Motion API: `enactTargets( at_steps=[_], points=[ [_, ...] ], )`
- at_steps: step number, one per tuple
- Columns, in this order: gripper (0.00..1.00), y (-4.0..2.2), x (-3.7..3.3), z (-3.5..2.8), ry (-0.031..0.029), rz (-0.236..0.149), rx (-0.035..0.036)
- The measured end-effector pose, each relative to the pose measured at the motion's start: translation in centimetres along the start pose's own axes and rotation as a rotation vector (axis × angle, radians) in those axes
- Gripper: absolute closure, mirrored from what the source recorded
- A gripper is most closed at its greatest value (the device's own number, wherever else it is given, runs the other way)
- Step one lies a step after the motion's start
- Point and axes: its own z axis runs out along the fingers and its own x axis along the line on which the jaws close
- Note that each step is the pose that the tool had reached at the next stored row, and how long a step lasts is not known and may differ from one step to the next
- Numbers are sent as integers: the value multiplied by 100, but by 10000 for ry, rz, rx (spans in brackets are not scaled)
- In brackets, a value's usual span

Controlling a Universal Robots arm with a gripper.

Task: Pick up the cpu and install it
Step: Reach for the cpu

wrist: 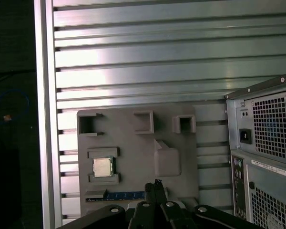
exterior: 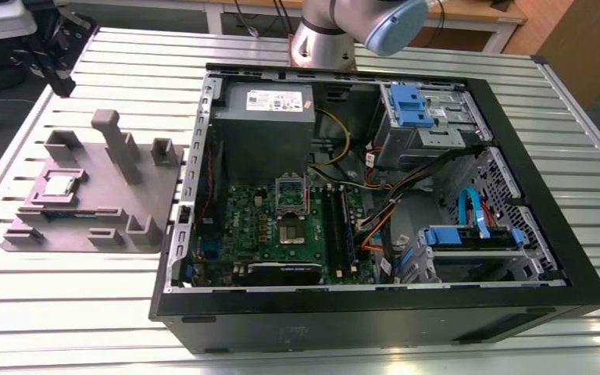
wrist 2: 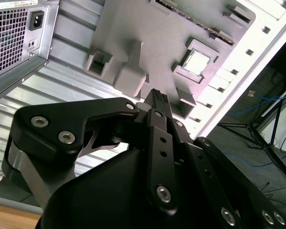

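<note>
The cpu (exterior: 60,185) is a small silver square lying flat in a recess of the grey fixture (exterior: 102,207) on the slatted table, to the exterior view's left of the open computer case (exterior: 383,312). In both wrist views the cpu (wrist 2: 196,63) (wrist: 102,167) lies well below and to one side of my gripper (wrist 2: 157,98) (wrist: 156,183). The black fingers are pressed together with nothing between them. Inside the case, the motherboard's socket (exterior: 291,233) lies uncovered, its metal lid (exterior: 291,190) flipped back.
The case holds a grey power supply (exterior: 269,117), blue drive brackets (exterior: 409,105), loose cables (exterior: 383,211) and memory sticks (exterior: 339,226). Upright posts (exterior: 123,148) rise from the fixture. The arm's base (exterior: 326,39) stands behind the case. The table's edge (wrist: 43,119) runs beside the fixture.
</note>
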Motion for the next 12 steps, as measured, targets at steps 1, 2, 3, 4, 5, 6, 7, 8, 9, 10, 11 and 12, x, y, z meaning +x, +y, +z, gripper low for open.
enactTargets(
  at_steps=[1,2,3,4,5,6,7,8,9,10,11,12],
  points=[
    [89,0,3,0,-1,-1,-1],
    [89,0,6,0,0,-1,0],
    [89,-1,14,1,0,0,-1],
    [89,-1,21,1,-1,0,-1],
    [89,-2,26,1,-1,-1,-1],
    [89,-2,31,0,0,-1,0],
    [89,-3,36,0,0,-1,0],
    [89,-3,40,0,0,-1,-1],
    [89,-3,46,1,-1,-1,-1],
    [89,-4,52,1,-1,0,-1],
    [89,-4,57,1,-1,0,-1],
    [89,-5,60,1,0,-2,0]
  ],
)
